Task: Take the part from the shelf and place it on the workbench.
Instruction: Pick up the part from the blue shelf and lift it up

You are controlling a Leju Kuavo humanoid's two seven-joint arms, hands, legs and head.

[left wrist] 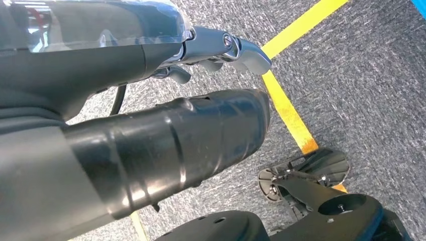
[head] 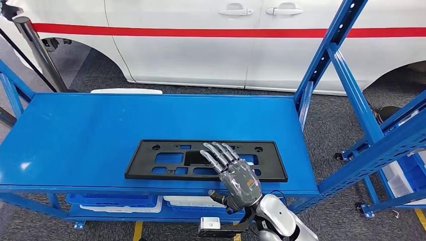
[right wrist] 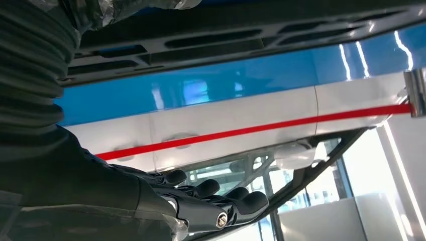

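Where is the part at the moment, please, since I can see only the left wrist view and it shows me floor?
Observer: The black part lies flat on the blue workbench, near its front edge.
Operator: Thank you. Is the right hand gripping it?
Observer: No. The right hand is over the part's near edge with its fingers straight and spread, holding nothing. I cannot tell whether it touches the part.
Operator: Is anything behind the bench?
Observer: A white car with a red stripe stands just beyond it.
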